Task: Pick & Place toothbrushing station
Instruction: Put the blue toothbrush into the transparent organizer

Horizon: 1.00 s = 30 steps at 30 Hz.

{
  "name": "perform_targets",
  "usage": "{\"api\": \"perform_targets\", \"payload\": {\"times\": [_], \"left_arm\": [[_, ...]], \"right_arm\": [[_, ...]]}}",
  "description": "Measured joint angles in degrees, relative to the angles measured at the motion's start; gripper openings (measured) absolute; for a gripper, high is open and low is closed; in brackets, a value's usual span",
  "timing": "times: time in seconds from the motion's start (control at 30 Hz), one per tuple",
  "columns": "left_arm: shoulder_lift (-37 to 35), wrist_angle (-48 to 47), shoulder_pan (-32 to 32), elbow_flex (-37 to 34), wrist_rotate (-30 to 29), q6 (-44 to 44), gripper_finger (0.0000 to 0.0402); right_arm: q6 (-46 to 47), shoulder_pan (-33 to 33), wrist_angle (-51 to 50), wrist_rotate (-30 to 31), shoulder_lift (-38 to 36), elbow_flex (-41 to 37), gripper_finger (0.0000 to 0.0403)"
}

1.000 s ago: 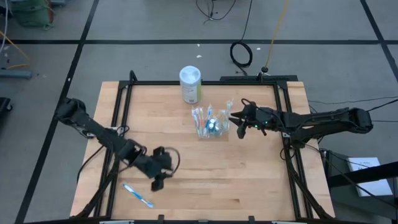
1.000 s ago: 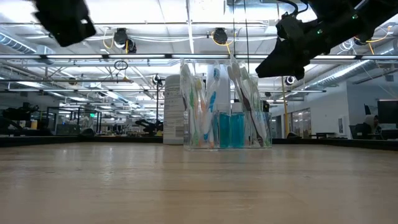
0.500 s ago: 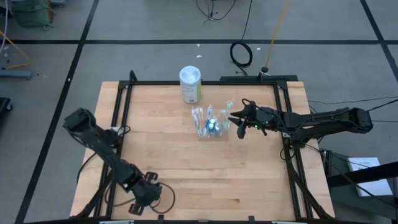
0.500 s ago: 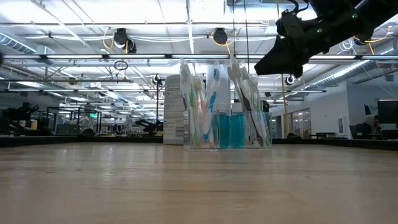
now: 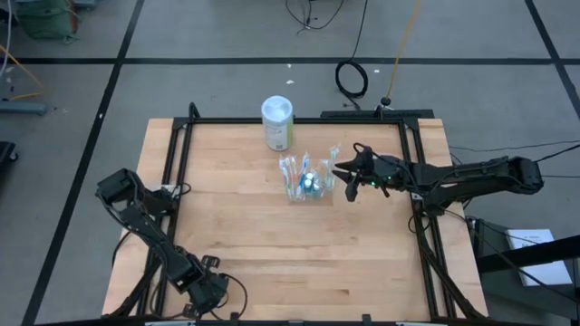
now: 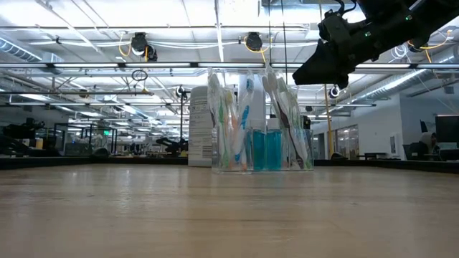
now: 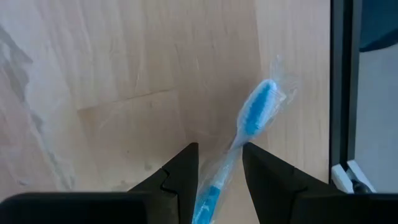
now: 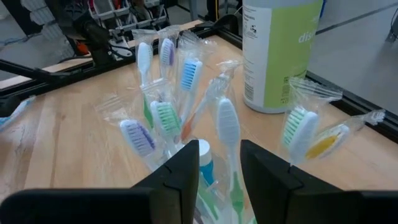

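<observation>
The clear cup (image 5: 306, 181) stands upright at the middle of the table's far half, full of wrapped toothbrushes (image 8: 165, 115) and teal tubes (image 6: 265, 149). My right gripper (image 5: 341, 174) hovers at the cup's right side above its rim, also in the low view (image 6: 301, 79). It is open, with brush heads (image 8: 227, 124) before its fingers. A single blue toothbrush (image 7: 255, 115) in a clear wrapper lies flat near the table's near left edge. My left gripper (image 5: 207, 293) is low over it and open, one finger on each side of its handle (image 7: 219, 177).
A white-lidded, green-labelled canister (image 5: 277, 122) stands just beyond the cup toward the far edge. The black frame rail (image 7: 342, 93) runs close beside the lone toothbrush. Bare wood lies between the two grippers.
My left gripper has swung from the table's left middle toward the near edge and now stands over the lone blue toothbrush, which has not moved. It has left the low view.
</observation>
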Motion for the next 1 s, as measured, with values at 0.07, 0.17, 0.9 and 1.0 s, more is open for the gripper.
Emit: {"api": "perform_targets", "payload": {"times": [0.07, 0.17, 0.9, 1.0], "left_arm": [[0.28, 0.08, -0.17, 0.08, -0.48, -0.93, 0.0129], [0.33, 0.0, -0.02, 0.08, -0.49, -1.51, 0.0108], [-4.91, 5.76, 17.57, -0.1, -12.05, -4.73, 0.0011], [-7.31, 11.45, 20.51, -0.1, -21.1, 3.73, 0.0015]], "right_arm": [[0.0, 0.0, 0.46, 0.0, 0.0, 0.0, 0.0112], [0.0, 0.0, 1.37, 0.0, 0.0, 0.0, 0.0111], [-9.19, 0.02, 7.08, -0.03, 0.5, 0.0, 0.0105], [-11.93, 0.0, 7.03, -1.71, 0.85, 0.04, 0.0105]]}}
